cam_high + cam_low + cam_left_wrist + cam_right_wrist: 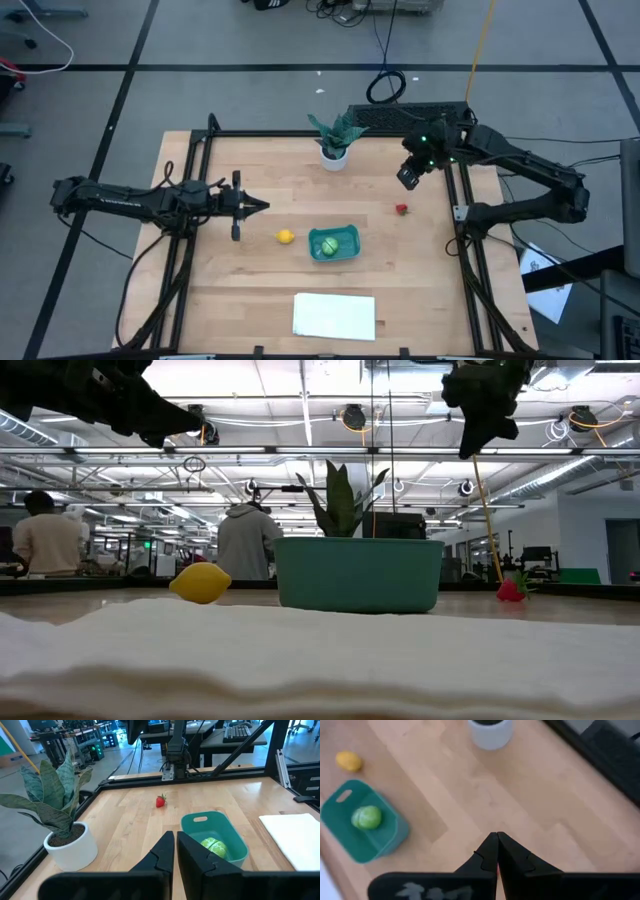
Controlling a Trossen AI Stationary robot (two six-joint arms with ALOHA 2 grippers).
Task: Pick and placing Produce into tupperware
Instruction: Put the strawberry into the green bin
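The left gripper (pixel 262 207) sits left of centre in the high view, its fingers (pixel 165 851) pressed together on nothing, raised above the wood and pointing right toward the yellow lemon-like piece (pixel 285 236), which lies on the table (pixel 250 270) just below and right of its tip. The right gripper (pixel 407 178) hangs in the upper right of that view, also clenched and empty, tilted down over the table's right part. Below it, near the right edge, lies the small red piece (pixel 401 209), apart from everything else. At centre stands the teal tub (pixel 345 236) with the green round piece (pixel 327 245) inside it, toward its left end; the lemon lies just left of the tub, outside it. A potted plant (pixel 335 140) stands at the table's top edge, and a white sheet (pixel 334 315) lies at bottom centre.
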